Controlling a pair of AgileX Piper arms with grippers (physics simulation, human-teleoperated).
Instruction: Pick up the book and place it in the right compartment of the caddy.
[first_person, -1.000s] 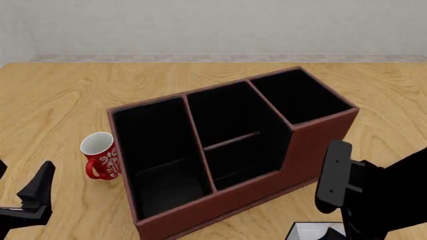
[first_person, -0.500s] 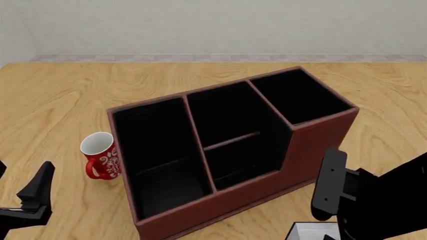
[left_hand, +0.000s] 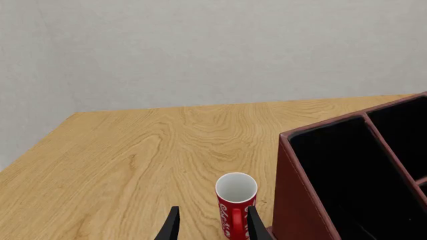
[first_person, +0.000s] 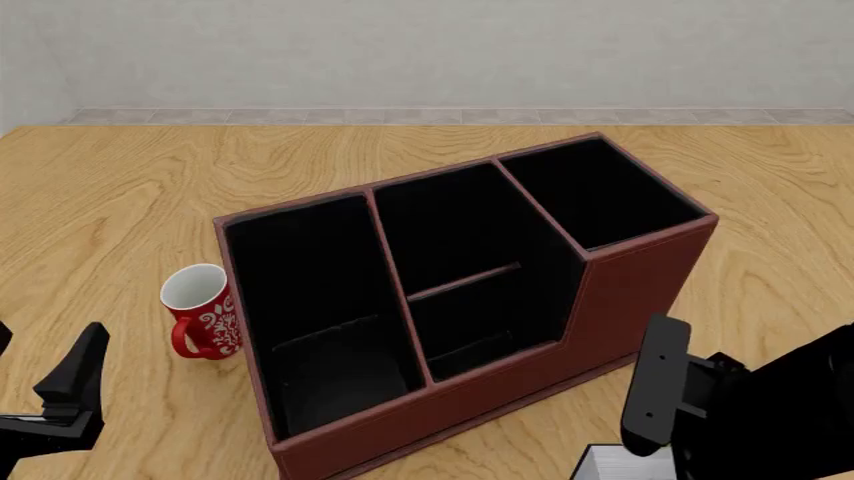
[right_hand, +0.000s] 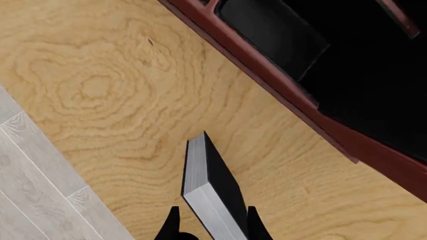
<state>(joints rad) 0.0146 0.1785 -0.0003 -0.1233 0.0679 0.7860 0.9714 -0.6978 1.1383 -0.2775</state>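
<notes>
Right wrist view, book (right_hand: 212, 195) between right gripper (right_hand: 212, 222) fingers, spread alongside it, contact unclear

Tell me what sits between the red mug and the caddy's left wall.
Nothing: in the left wrist view the red mug stands beside the caddy with only a narrow strip of bare table between them.

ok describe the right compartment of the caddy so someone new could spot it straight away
Start at the big reddish-brown caddy in the middle of the wooden table, with the red mug at its left end. The right compartment is at the opposite end. Unlike the long left section and the crossbar-split middle one, it is the smallest, roughly square, with the tallest walls.
</notes>
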